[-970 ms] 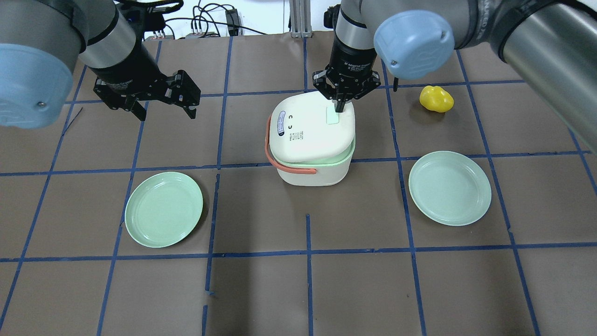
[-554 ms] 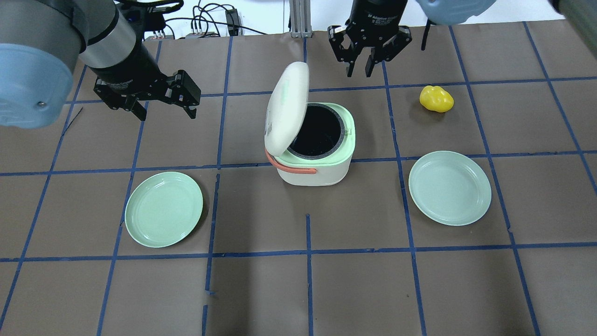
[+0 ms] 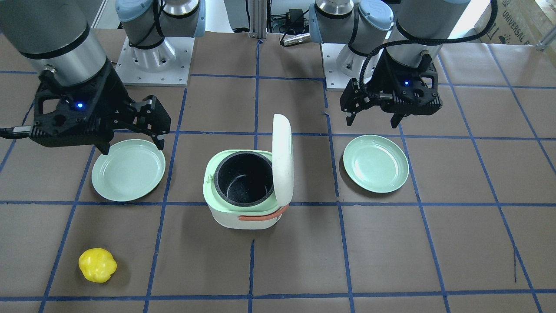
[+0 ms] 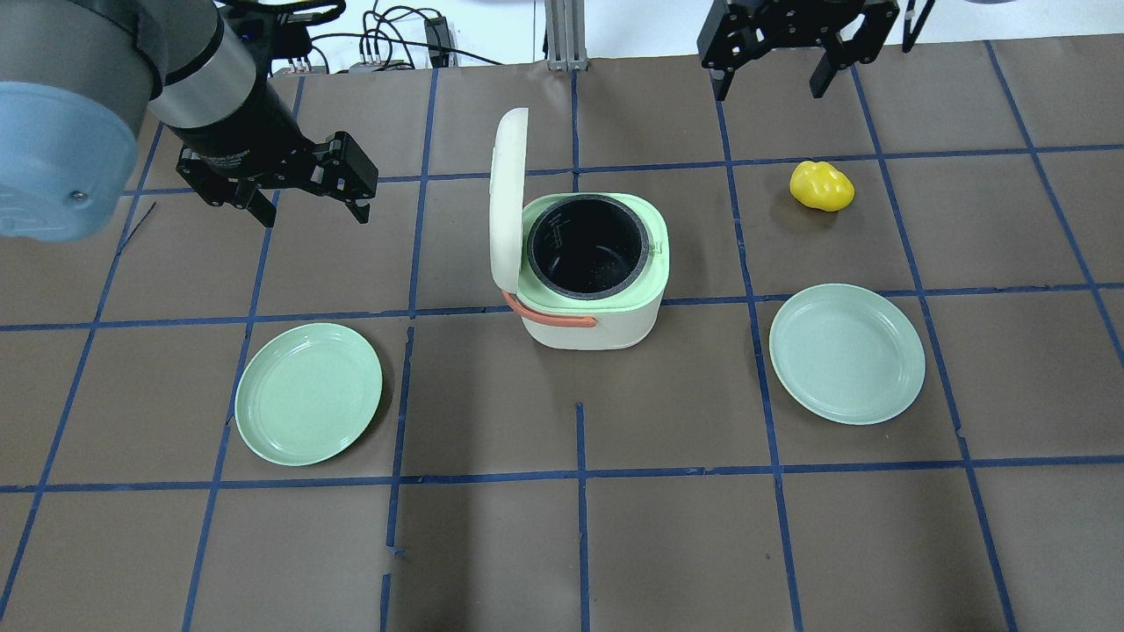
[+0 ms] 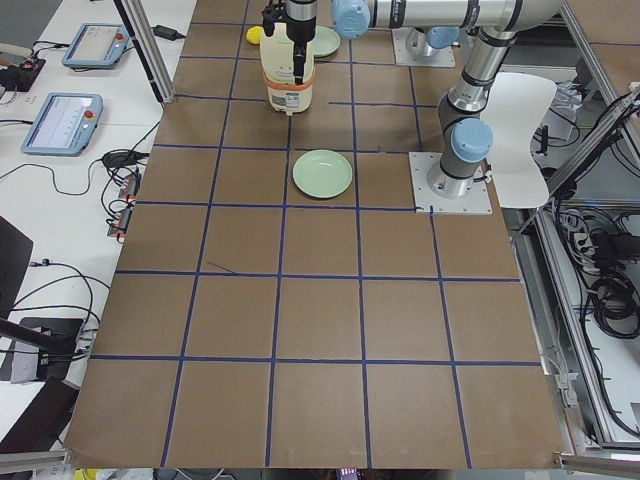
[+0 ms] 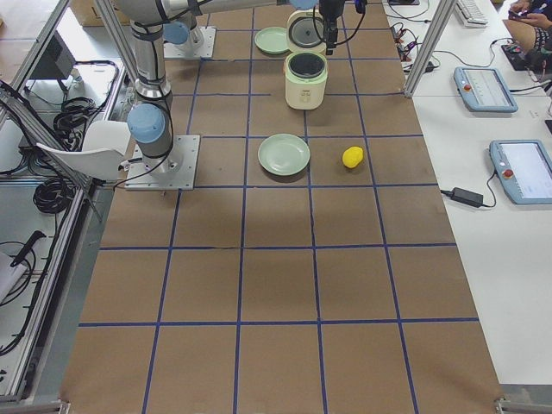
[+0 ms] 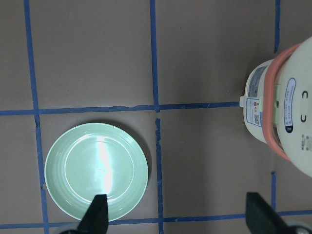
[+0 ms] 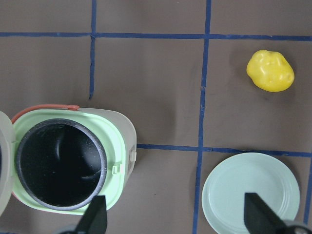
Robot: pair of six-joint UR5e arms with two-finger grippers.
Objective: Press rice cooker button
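As the rice cooker lid (image 4: 507, 197) stands: upright, centre frame; press judged done.
My right gripper (image 4: 771, 88): upper right, apart, empty.
My left gripper (image 4: 313, 211): upper left, apart.

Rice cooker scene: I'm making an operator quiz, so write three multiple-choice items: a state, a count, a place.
1. The rice cooker has its lid: A shut; B raised open; C removed.
2. Green plates: A one; B two; C three.
3. The yellow object lies: A inside the cooker; B on a plate; C on bare table.
B, the lid stands upright beside the dark pot; B, one plate lies each side of the cooker; C, it sits alone on the table.
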